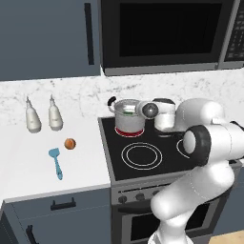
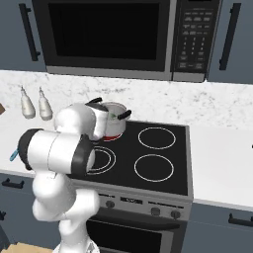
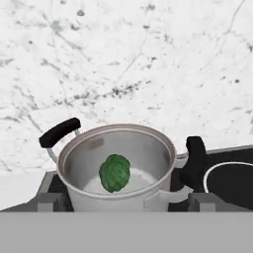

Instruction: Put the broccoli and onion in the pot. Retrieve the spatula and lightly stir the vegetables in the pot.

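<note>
The steel pot (image 3: 118, 168) with two black side handles stands on the stove's back left burner (image 1: 129, 132). The dark-green broccoli (image 3: 114, 173) lies on the pot's bottom. My gripper (image 3: 126, 201) hovers just beside and above the pot's rim, open, its fingertips (image 3: 49, 200) wide apart with nothing between them. In the left base view the hand (image 1: 148, 110) sits right of the pot (image 1: 127, 115). The orange-brown onion (image 1: 70, 143) rests on the white counter left of the stove. The light-blue spatula (image 1: 56, 162) lies just in front of the onion.
Two white bottles (image 1: 32, 118) (image 1: 55, 115) stand at the back of the left counter (image 1: 28, 157). The black stovetop (image 2: 148, 153) has three other burners free. A microwave (image 2: 108, 37) hangs above the stove. More counter lies to the right (image 2: 222, 158).
</note>
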You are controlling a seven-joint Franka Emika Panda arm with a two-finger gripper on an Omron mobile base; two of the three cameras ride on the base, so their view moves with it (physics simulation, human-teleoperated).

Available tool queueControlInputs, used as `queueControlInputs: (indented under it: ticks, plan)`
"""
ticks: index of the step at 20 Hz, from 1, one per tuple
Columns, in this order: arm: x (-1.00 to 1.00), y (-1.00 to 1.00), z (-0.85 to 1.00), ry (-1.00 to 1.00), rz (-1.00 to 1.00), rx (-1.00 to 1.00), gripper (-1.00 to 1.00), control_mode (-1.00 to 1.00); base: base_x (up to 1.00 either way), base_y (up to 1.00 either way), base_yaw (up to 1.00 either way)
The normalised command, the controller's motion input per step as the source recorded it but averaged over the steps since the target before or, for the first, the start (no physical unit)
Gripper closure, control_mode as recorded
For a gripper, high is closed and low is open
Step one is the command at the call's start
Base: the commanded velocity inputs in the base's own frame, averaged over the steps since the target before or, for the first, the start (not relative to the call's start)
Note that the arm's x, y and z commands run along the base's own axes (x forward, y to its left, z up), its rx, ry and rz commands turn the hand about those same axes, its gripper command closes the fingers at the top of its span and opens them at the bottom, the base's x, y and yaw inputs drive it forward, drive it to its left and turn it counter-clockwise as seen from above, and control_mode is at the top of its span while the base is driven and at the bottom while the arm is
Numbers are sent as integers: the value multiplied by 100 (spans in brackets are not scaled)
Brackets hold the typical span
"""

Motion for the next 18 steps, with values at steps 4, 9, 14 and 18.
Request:
queueControlInputs:
  ticks: [4, 9, 14, 18]
  plan:
    - [-71, 43, 100, 26, 0, 3, -100, -100, 0, 0, 0]
    - [-32, 43, 100, 50, 0, 9, -100, -100, 0, 0, 0]
    - [-28, 51, 100, 45, 0, 7, -100, -100, 0, 0, 0]
    - [-31, 57, 100, 38, 0, 3, -100, -100, 0, 0, 0]
